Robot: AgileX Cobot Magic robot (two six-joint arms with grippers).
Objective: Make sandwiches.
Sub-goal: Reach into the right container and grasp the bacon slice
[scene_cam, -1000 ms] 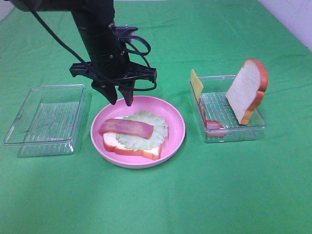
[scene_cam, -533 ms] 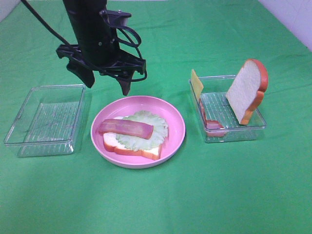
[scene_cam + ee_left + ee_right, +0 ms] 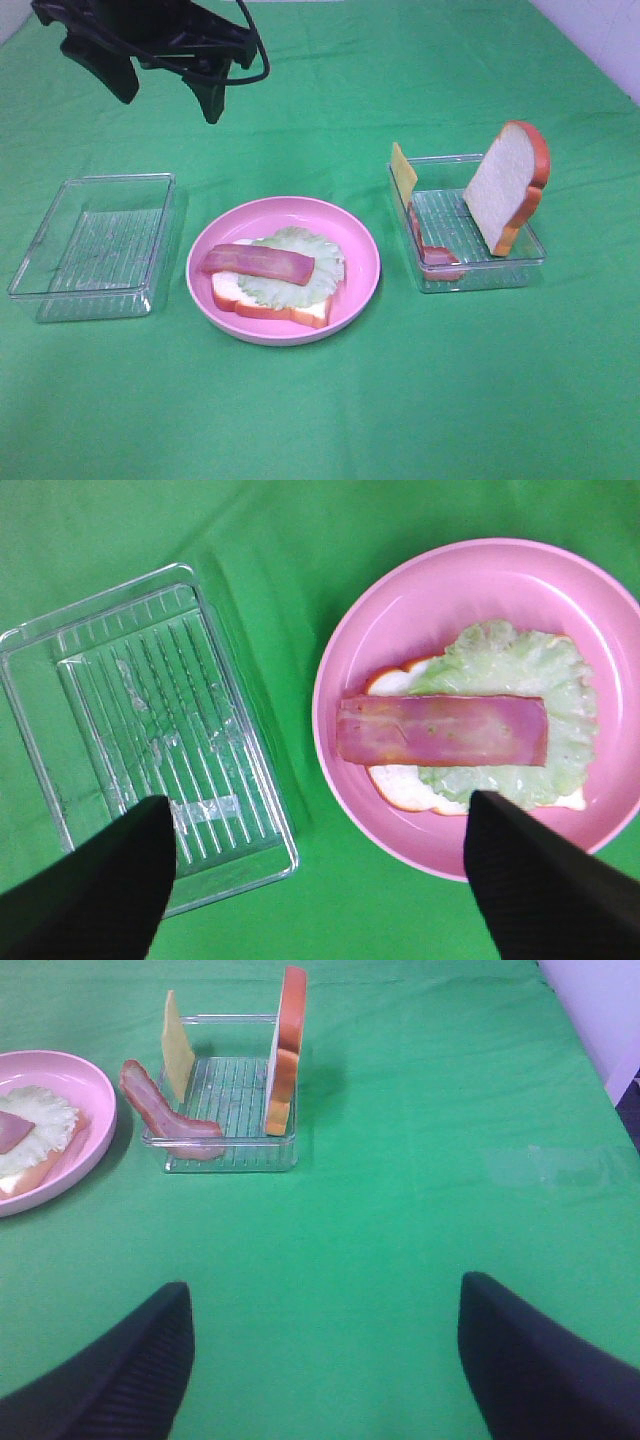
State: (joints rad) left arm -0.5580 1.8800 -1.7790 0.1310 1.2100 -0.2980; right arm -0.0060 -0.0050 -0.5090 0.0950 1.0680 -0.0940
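The sandwich lies half-stacked on the round pink plate: a bread slice at the bottom, a pale green lettuce leaf on it, and a reddish bacon strip on top. My left gripper hangs open and empty, high above the table to the back left of the plate. Its wrist view looks down on the bacon strip, the lettuce leaf and the plate. The right gripper is open over bare cloth, out of the exterior view.
A clear tray right of the plate holds a second bread slice leaning upright, a cheese slice on edge and another bacon strip. A clear tray left of the plate holds nothing. Green cloth covers the table.
My left gripper has lifted away from the plate's back edge and moved up and to the back left, its jaws spreading wider. The bacon strip stays on the lettuce.
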